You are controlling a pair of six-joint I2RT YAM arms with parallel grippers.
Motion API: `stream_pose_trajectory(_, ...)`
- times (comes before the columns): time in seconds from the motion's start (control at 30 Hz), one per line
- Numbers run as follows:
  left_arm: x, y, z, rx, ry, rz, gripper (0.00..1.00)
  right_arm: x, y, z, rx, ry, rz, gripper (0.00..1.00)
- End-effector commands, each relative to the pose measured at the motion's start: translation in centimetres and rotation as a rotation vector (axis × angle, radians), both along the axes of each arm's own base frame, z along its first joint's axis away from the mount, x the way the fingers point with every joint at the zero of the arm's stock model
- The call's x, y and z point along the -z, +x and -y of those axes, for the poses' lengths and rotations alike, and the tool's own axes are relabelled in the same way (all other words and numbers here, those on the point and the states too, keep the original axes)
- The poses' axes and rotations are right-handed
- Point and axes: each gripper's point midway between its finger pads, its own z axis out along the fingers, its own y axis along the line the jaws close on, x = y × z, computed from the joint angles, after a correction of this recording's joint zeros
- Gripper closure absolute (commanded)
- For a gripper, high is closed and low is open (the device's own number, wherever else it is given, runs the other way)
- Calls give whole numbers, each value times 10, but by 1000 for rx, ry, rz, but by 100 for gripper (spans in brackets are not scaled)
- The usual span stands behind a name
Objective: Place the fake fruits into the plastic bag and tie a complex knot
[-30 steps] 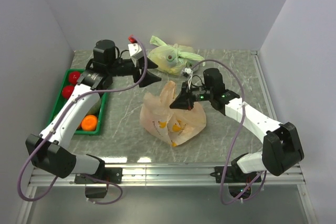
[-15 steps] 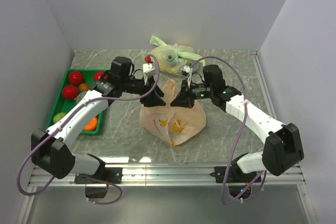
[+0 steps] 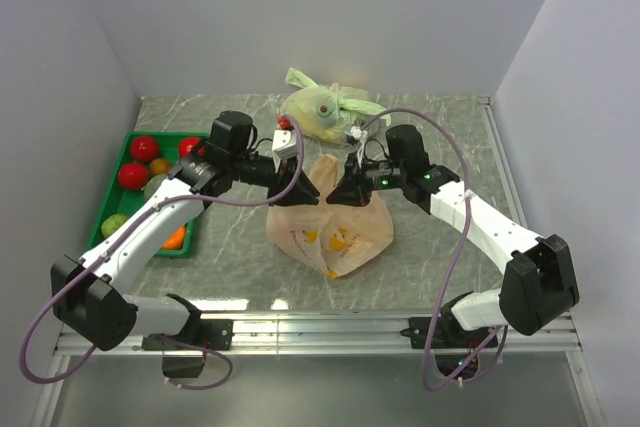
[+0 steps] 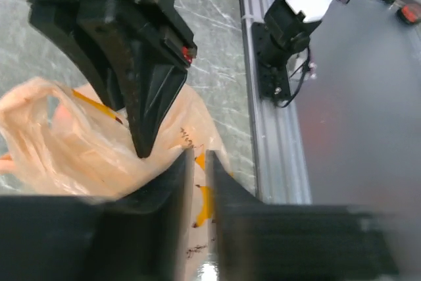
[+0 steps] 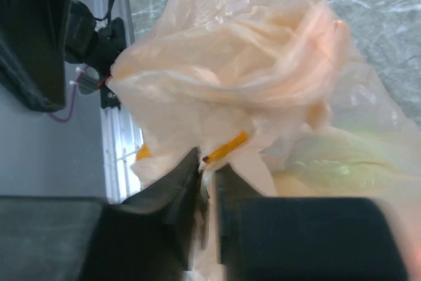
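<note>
My left pincer (image 3: pixel 300 193) and my right pincer (image 3: pixel 338 193) face each other tip to tip over the middle of the table (image 3: pixel 240 267), both at the top of the plastic bag (image 3: pixel 335 232). The bag sits just nearer than the two tips, slumped on the marble top. One handle loop (image 3: pixel 322 167) stands up between my wrists on the far side.

From my left wrist, the jaws are drawn almost together, leaving only a thin slit. Their tips sit at the edge of the peach film, and I cannot tell whether any of it is pinched.

From my right wrist, the jaws stand a narrow slit apart, with bunched film and an orange streak lying in the gap. I cannot tell whether that is a grip or a loose touch.

Yellow patches show through the bag's side, but I cannot tell whether they are print or fruit.

The fake fruits (image 3: pixel 132 175) I can see, red, orange and green, lie in the green tray (image 3: pixel 127 145) at the left, well apart from the bag. A knotted pale green bag (image 3: pixel 325 112) sits at the far edge.
</note>
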Motion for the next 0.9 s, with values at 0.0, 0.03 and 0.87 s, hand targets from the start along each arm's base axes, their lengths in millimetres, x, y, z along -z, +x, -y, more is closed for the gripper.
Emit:
stream_pose_trajectory(0.0, -18, 9, -4, -47, -20, 60, 62, -11, -3, 0, -7, 24, 38, 89)
stream_pose_trajectory(0.03, -24, 16, -8, -114, -22, 46, 50, -11, -3, 0, -9, 21, 41, 97)
stream_pose_trajectory(0.87, 36, 48, 6, -347, 135, -53, 32, -12, -9, 4, -18, 12, 50, 94)
